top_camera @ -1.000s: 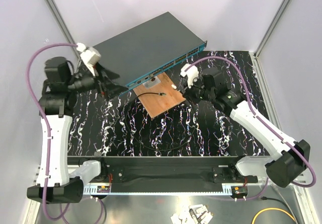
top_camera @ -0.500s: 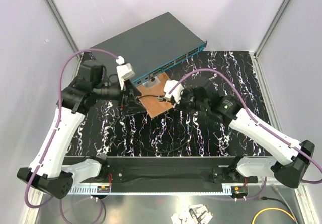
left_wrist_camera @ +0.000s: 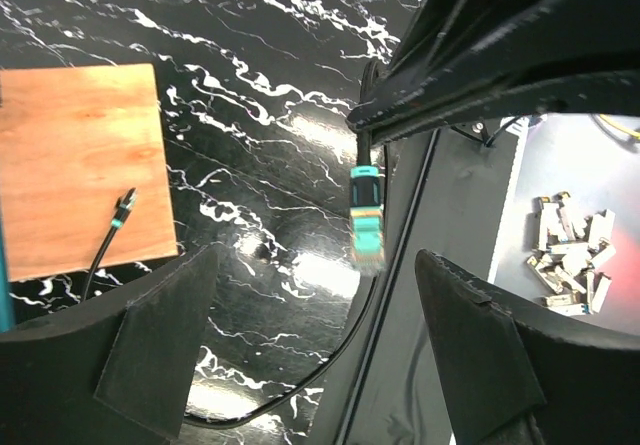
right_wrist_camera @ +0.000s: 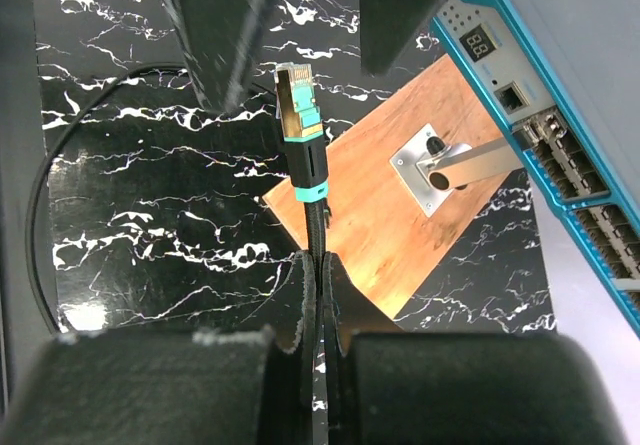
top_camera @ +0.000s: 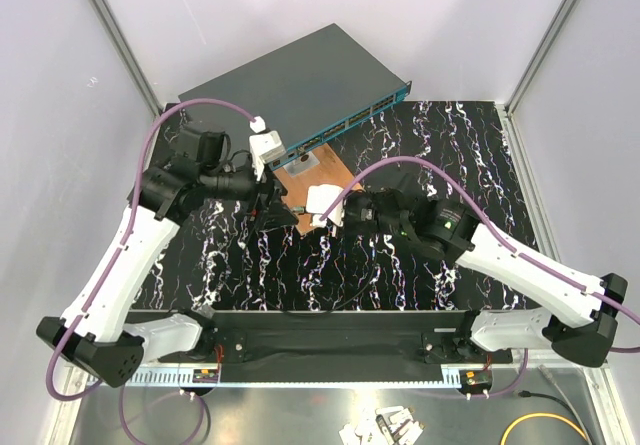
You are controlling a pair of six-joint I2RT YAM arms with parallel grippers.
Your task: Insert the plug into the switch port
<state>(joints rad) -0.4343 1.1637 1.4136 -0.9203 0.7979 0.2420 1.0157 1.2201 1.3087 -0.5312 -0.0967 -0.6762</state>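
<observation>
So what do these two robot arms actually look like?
The left arm and right arm have white shells with black joints and bases. A purple cable loops along each to a white block at the wrist. The left tool and right tool each have two dark flat fingers. The right arm shows a small green light.

The clear-tipped, teal-booted plug (right_wrist_camera: 297, 100) on black cable (right_wrist_camera: 316, 223) sits apart from the switch port (right_wrist_camera: 512, 95) in the teal strip (right_wrist_camera: 546, 197).
</observation>
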